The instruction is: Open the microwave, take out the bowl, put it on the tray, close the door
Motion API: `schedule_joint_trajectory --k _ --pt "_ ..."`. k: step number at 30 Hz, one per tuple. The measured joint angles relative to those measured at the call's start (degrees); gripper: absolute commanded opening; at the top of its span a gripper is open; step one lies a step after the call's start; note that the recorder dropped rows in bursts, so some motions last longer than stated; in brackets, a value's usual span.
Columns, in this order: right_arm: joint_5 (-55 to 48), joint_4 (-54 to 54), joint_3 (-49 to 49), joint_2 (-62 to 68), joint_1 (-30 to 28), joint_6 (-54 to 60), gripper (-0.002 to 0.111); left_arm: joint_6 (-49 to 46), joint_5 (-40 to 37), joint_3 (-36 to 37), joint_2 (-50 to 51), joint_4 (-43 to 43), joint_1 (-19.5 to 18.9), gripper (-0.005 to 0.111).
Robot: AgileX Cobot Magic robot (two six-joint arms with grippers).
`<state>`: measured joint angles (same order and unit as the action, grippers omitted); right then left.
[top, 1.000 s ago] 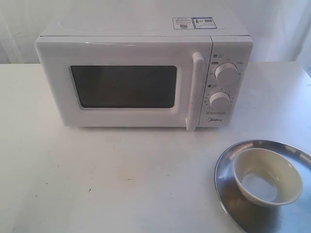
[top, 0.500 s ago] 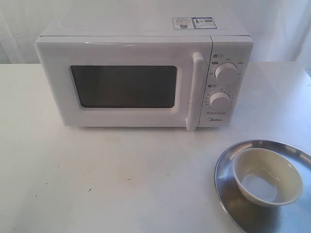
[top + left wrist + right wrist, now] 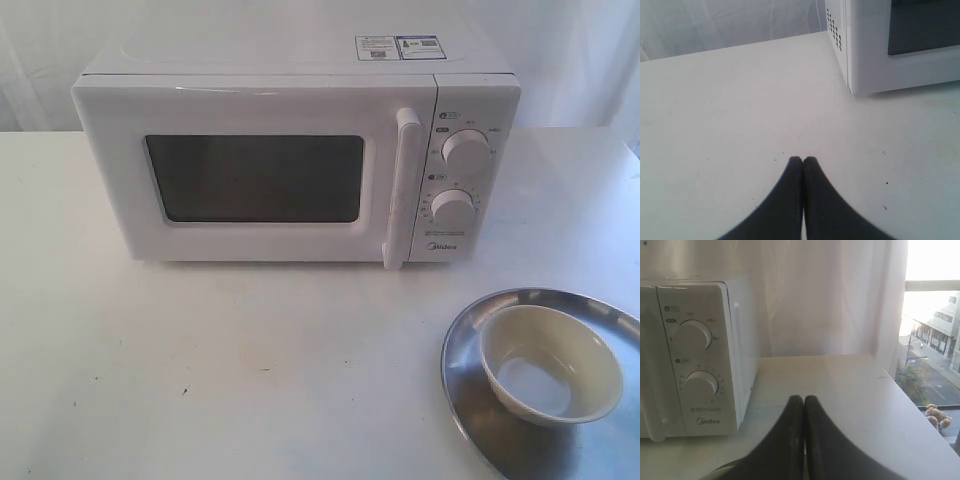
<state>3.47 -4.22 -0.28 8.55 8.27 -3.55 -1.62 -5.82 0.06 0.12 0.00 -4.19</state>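
Note:
The white microwave [image 3: 295,150] stands at the back of the table with its door [image 3: 250,175] shut and the bar handle [image 3: 402,188] upright. The cream bowl [image 3: 550,362] sits on the silver tray [image 3: 470,400] at the front right. Neither arm shows in the exterior view. In the left wrist view my left gripper [image 3: 803,159] is shut and empty over bare table, near the microwave's corner [image 3: 850,75]. In the right wrist view my right gripper [image 3: 803,398] is shut and empty, beside the microwave's dial panel [image 3: 692,355].
The white table [image 3: 250,370] runs to an edge [image 3: 920,415] on the right, beside a window. White curtains [image 3: 825,295] hang behind the microwave.

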Motion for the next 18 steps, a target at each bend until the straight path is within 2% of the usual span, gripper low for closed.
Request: schedule_joint_trajectory --k 18 --pt "-1.56 4.22 0.00 0.00 0.00 5.27 0.000 0.00 0.00 0.00 0.00 0.00 0.00 0.000"
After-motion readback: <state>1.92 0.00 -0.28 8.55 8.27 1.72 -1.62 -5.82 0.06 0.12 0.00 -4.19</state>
